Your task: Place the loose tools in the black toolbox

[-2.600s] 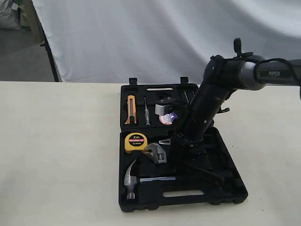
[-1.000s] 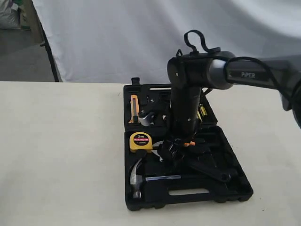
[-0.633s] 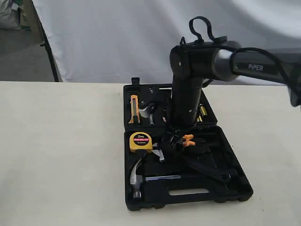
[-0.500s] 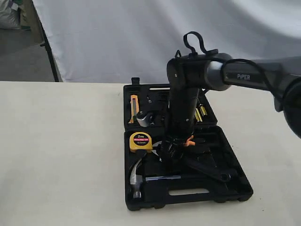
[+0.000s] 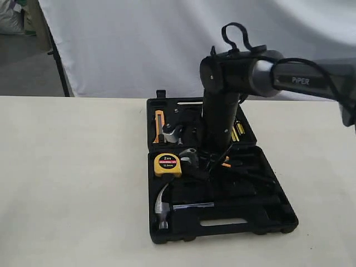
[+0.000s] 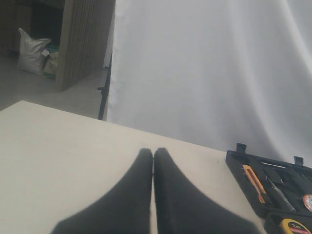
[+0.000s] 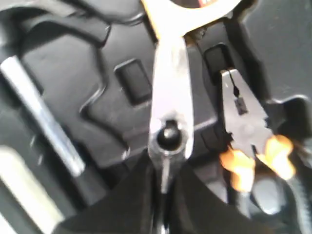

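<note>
Exterior view, centre of frame: black toolbox (image 5: 267, 221) lying open on the bench (image 5: 72, 183), right end effector (image 5: 207, 166) standing straight down near the hinge line, just right of the yellow tape measure (image 5: 167, 164); claw hammer (image 5: 162, 204) already bedded at lower left of the near half. Fingertips hidden there under the wrist, so no reading of the grip from this side. Left wrist view: left end effector (image 6: 153, 152) pinched fully together on nothing, low centre of frame, above bare bench, toolbox corner at lower right, well apart. Right wrist view: fingers set narrow, clamped on the near tip of a silver shank with a round eye, taken to be the adjustable wrench (image 7: 170, 87), running up the middle of the frame over the moulded recesses; orange-handled pliers (image 7: 243, 119) just beside it at right. Step in hand, by judgement: seating the wrench. Hold firm, turn the shank parallel to its recess, lower flat, steer clear of pliers and tape measure, let go only once bedded.
</note>
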You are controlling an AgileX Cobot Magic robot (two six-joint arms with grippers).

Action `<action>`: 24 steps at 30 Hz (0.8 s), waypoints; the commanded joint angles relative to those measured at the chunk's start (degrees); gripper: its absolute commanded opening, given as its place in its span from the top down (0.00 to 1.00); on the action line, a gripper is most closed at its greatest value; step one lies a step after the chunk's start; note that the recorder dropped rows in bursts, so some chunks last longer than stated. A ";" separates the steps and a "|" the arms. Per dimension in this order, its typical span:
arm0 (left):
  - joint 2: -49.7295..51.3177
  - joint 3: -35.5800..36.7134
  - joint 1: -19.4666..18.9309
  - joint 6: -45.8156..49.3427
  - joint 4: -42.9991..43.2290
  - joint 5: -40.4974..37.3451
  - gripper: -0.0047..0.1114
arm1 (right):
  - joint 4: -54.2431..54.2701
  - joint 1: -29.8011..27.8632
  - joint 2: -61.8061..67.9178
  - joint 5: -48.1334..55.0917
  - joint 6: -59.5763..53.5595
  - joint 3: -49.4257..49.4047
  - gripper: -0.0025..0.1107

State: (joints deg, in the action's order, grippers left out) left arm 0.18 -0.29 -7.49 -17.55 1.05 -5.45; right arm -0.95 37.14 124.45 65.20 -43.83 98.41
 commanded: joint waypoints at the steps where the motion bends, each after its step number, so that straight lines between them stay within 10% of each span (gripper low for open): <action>1: -0.18 -0.15 -1.45 -0.27 0.25 0.41 0.95 | 1.40 -0.32 -2.79 4.76 -11.91 0.04 0.98; 9: -0.18 -0.15 -1.45 -0.27 0.25 0.41 0.95 | 6.40 -0.43 -0.09 4.76 -31.59 0.12 0.98; 24: -0.18 -0.15 -1.45 -0.27 0.25 0.41 0.95 | 4.07 -0.43 3.09 4.76 -26.31 0.12 0.98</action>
State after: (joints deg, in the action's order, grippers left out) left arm 0.18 -0.29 -7.49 -17.55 1.05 -5.45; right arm 3.49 37.06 127.74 69.53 -72.72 98.41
